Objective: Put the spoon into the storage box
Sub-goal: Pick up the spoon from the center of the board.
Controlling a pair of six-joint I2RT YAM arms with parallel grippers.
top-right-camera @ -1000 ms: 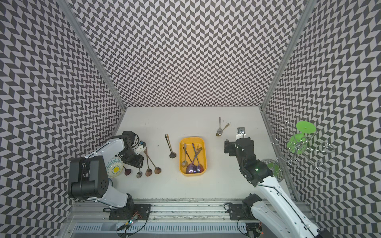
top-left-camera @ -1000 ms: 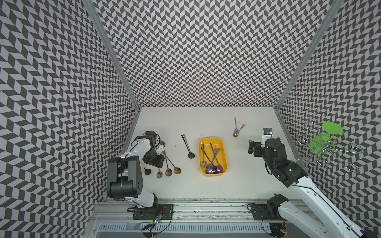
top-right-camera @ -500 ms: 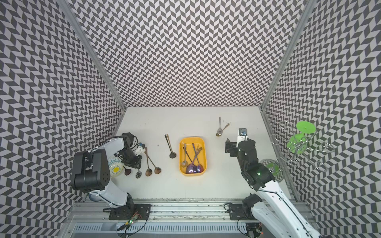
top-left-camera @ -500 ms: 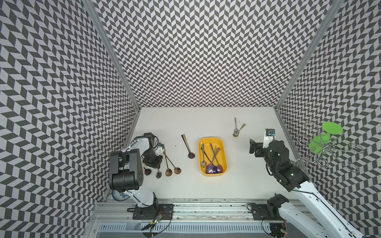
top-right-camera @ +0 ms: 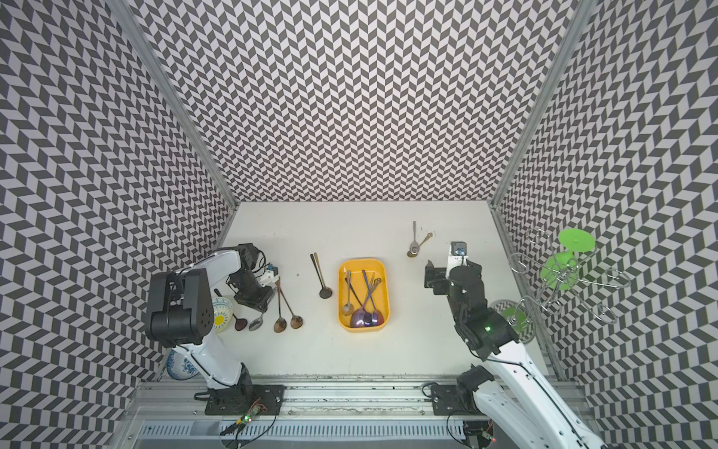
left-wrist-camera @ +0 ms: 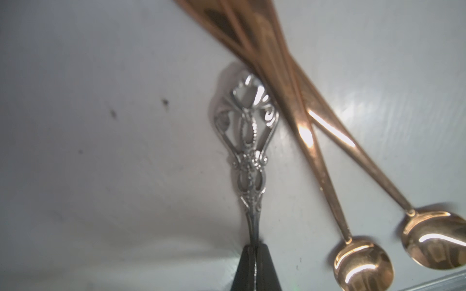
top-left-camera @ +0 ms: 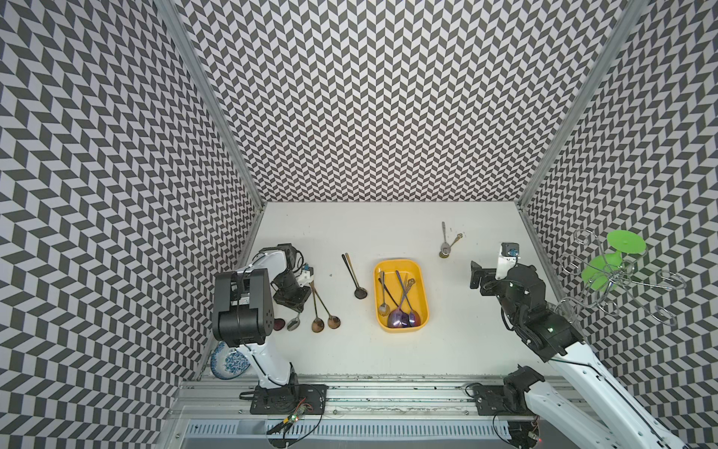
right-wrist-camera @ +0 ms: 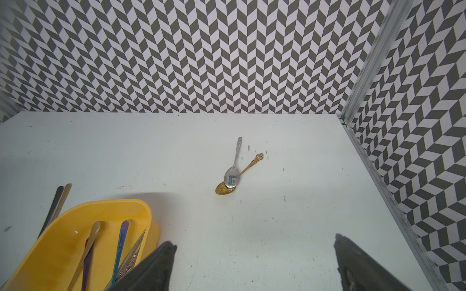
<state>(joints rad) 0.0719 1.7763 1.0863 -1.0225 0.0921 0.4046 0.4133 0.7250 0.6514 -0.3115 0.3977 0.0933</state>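
SPOON: A silver spoon (left-wrist-camera: 248, 151) with a filigree handle lies on the white surface (top-left-camera: 388, 369). It is well apart from the yellow storage box (top-left-camera: 400, 262), on the left arm's side of it. In both top views only its bowl end shows past the arm.

LEFT HAND: The left hand (left-wrist-camera: 255, 248), about half open a second ago, has snapped shut. Its black fingers (left-wrist-camera: 268, 272) now pinch the thin neck of the handle with no gap left to see.

WHAT IT MEANS: The grasp looks made. The spoon appears not yet raised, so the lift and the carry across to the box remain.

NEIGHBOURS: Two copper spoons (left-wrist-camera: 315, 156) lie crossed just beside the held one, on its box side. Their handles are over or against the filigree tip; which cannot be told. A careless lift could drag them along.

BOX: The storage box already carries several other spoons (top-left-camera: 400, 307), with bare yellow floor showing beside them.

RIGHT HAND: The right hand (right-wrist-camera: 254, 241), unchanged over the second, hangs spread wide and empty above the surface on the opposite side of the box. It faces a silver-and-gold pair (right-wrist-camera: 234, 173) lying beyond the box.
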